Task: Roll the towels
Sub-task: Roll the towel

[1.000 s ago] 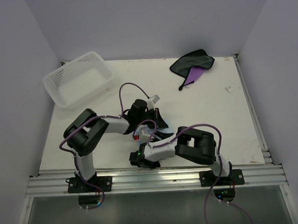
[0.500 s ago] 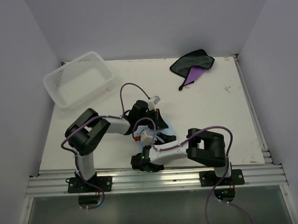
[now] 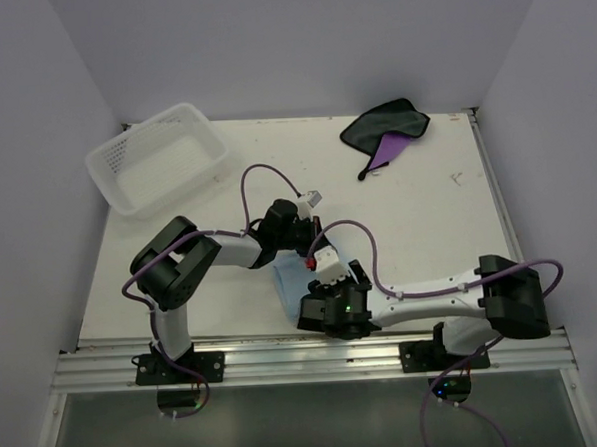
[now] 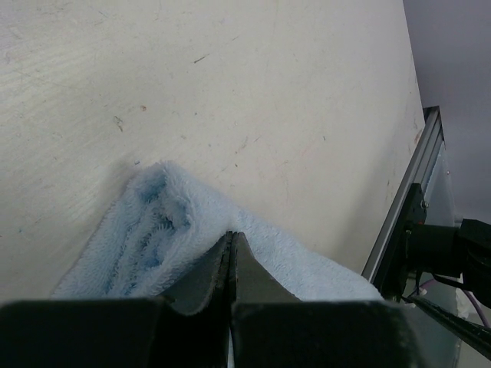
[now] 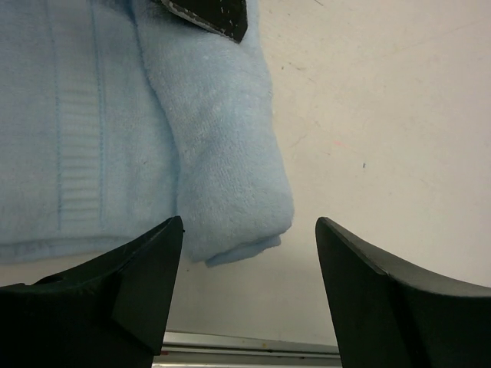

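The light blue towel [image 3: 285,282] lies near the table's front edge, partly folded over into a thick roll [image 5: 222,153]. My left gripper [image 3: 302,251] is shut, its fingertips [image 4: 232,234] pressed into the towel's fluffy fold [image 4: 153,230], with a sliver of cloth between them. My right gripper [image 3: 321,302] is open and empty; its jaws stand wide either side of the roll's near end [image 5: 249,222], above it. The purple towel with the dark grey face [image 3: 387,129] lies crumpled at the far right of the table.
The white lattice basket [image 3: 125,152] stands at the far left corner. The aluminium rail [image 3: 315,355] runs along the front edge, just below the towel. Purple cables loop over both arms. White walls close in the table.
My right arm has swung its elbow far out to the right and its wrist has shifted right over the towel. The light blue towel now shows between the grippers. The left arm has hardly moved.
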Action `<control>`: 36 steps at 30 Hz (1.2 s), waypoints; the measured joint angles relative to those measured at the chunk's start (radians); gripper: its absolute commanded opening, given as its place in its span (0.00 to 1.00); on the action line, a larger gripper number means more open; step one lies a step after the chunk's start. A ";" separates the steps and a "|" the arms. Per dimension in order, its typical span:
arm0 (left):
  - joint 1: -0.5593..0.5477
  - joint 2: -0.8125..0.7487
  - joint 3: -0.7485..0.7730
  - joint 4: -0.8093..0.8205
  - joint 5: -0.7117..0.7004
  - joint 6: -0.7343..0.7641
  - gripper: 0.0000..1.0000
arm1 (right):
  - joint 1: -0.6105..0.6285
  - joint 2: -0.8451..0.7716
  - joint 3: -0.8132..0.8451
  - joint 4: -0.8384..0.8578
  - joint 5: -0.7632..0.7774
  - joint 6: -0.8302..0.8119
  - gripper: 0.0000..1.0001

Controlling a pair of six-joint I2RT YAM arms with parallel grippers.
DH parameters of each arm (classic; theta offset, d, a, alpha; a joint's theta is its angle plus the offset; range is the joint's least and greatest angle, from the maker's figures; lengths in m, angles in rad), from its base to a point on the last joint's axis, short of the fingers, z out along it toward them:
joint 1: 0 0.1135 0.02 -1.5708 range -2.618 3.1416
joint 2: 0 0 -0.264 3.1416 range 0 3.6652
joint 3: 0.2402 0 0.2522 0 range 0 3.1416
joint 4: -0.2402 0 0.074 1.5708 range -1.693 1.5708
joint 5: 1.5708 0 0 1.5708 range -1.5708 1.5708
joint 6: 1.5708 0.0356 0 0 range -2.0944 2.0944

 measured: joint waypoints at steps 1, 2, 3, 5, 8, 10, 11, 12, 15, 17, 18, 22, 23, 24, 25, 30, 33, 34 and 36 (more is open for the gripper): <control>0.000 0.000 0.001 -0.001 -0.001 0.000 0.00 | 0.000 -0.036 -0.016 0.013 -0.016 0.001 0.74; 0.000 0.000 0.002 -0.003 -0.001 0.001 0.00 | 0.000 -0.066 -0.030 0.028 -0.027 0.002 0.75; 0.000 0.000 0.002 -0.003 -0.001 0.003 0.00 | 0.000 -0.092 -0.041 0.037 -0.042 0.003 0.75; 0.000 0.000 0.003 -0.003 -0.002 0.005 0.00 | 0.000 -0.129 -0.059 0.050 -0.061 0.015 0.74; 0.000 0.000 0.004 -0.006 -0.005 0.007 0.00 | 0.000 -0.199 -0.090 0.068 -0.098 0.048 0.71; 0.000 0.000 0.004 -0.007 -0.008 0.007 0.00 | 0.000 -0.251 -0.114 0.081 -0.117 0.074 0.69; 0.000 0.000 0.004 -0.007 -0.009 0.007 0.00 | 0.000 -0.288 -0.132 0.090 -0.126 0.092 0.66; 0.000 0.000 0.004 -0.008 -0.009 0.007 0.00 | 0.000 -0.327 -0.151 0.099 -0.134 0.109 0.62; 0.000 0.000 0.006 -0.011 -0.010 0.008 0.00 | 0.000 -0.455 -0.219 0.134 -0.154 0.165 0.49; 0.000 0.000 0.006 -0.011 -0.012 0.008 0.00 | -0.001 -0.539 -0.268 0.166 -0.166 0.203 0.50; 0.000 0.000 0.006 -0.011 -0.013 0.008 0.00 | -0.003 -0.572 -0.290 0.179 -0.173 0.219 0.50; 0.001 0.000 0.006 -0.011 -0.016 0.008 0.00 | -0.017 -0.638 -0.351 0.215 -0.190 0.282 0.47; 0.001 0.000 0.006 -0.011 -0.016 0.008 0.00 | -0.025 -0.647 -0.366 0.227 -0.200 0.302 0.40; 0.002 0.000 0.006 -0.011 -0.016 0.008 0.00 | -0.034 -0.654 -0.381 0.236 -0.207 0.320 0.38; 0.003 0.000 0.006 -0.011 -0.016 0.008 0.00 | -0.044 -0.662 -0.400 0.249 -0.216 0.343 0.34; 0.004 0.000 0.006 -0.012 -0.016 0.010 0.00 | -0.101 -0.727 -0.510 0.315 -0.261 0.443 0.27; 0.004 0.000 0.006 -0.012 -0.016 0.011 0.00 | -0.119 -0.773 -0.557 0.333 -0.276 0.494 0.29; 0.004 0.000 0.006 -0.012 -0.016 0.011 0.00 | -0.121 -0.782 -0.564 0.336 -0.278 0.508 0.30; 0.004 0.000 0.006 -0.013 -0.016 0.016 0.00 | -0.129 -0.801 -0.577 0.343 -0.279 0.537 0.31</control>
